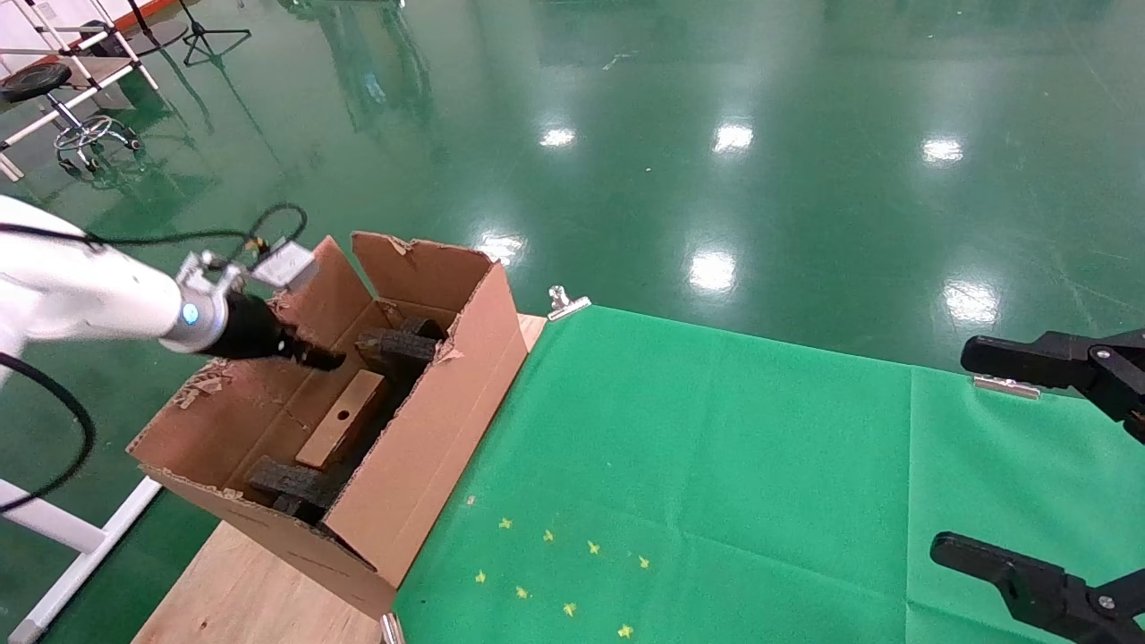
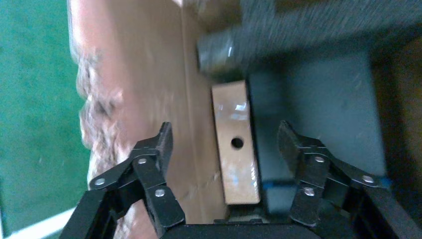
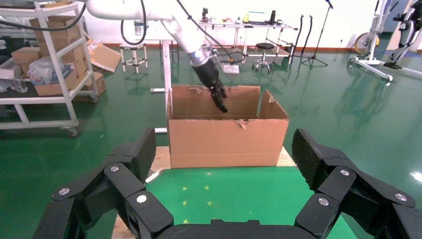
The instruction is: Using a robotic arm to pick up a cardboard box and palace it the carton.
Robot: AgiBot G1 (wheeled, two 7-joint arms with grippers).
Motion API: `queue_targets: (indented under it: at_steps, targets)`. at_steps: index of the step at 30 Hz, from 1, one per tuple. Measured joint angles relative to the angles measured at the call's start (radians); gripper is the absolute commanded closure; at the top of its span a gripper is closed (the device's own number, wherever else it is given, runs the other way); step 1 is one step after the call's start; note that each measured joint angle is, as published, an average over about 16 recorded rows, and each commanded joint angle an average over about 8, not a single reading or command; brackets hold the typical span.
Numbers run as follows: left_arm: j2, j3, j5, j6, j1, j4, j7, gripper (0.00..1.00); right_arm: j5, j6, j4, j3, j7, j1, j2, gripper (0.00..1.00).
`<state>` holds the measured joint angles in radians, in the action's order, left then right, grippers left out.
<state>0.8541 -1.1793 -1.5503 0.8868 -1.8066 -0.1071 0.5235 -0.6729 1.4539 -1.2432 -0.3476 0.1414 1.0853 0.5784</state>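
Cardboard box (image 1: 342,420), one narrow brown block with a round hole and shiny tape, lies inside the single carton (image 1: 429,429) among black foam pieces (image 1: 398,349). Left gripper (image 2: 224,144) hangs above, fingers apart; right gripper (image 3: 224,162) likewise spread.

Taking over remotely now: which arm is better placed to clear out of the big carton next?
Left. The left gripper hangs open inside the large brown corrugated carton, above the small narrow brown cardboard box lying among black foam pieces. The right gripper is open, off over the green cloth.
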Motion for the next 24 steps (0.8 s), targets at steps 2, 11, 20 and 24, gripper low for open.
queue_targets:
  at_steps: [2, 11, 20, 24]
  targets:
    - [-0.023, 0.012, 0.017, 0.023, -0.021, -0.036, -0.007, 0.00, 0.000, 0.000, 0.000, 0.000, 0.000, 0.000, 0.000, 0.00]
    - [-0.131, 0.052, 0.074, 0.120, -0.103, -0.230, -0.014, 0.00, 0.000, 0.000, 0.000, 0.000, 0.000, 0.000, 0.000, 0.00]
    - [-0.172, 0.065, 0.089, 0.156, -0.119, -0.322, -0.008, 0.00, 0.000, 0.000, 0.000, 0.000, 0.000, 0.000, 0.000, 0.00]
    - [-0.173, 0.084, 0.105, 0.167, -0.100, -0.342, -0.015, 0.00, 0.000, 0.000, 0.000, 0.000, 0.000, 0.000, 0.000, 0.00]
